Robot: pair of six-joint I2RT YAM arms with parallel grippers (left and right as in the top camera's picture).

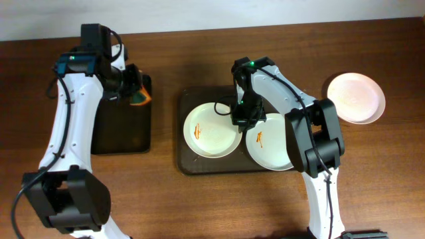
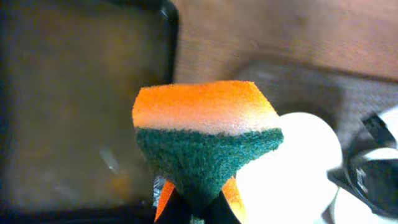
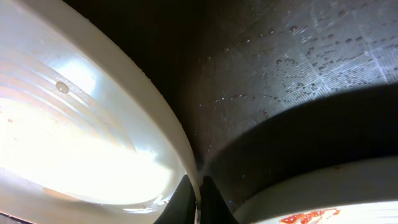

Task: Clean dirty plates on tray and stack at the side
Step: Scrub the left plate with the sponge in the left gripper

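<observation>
My left tool (image 2: 196,214) clamps the green-and-orange sponge (image 2: 208,140) above the black tray (image 2: 68,124). My right tool (image 3: 198,200) pinches a glossy white plate (image 3: 87,130) by the rim, on the textured brown tray (image 3: 286,68).

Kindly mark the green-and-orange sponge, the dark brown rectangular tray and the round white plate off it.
green-and-orange sponge (image 2: 205,149): left wrist view, green face.
dark brown rectangular tray (image 1: 180,133): overhead view, left rim.
round white plate off the tray (image 1: 356,97): overhead view, centre.
</observation>
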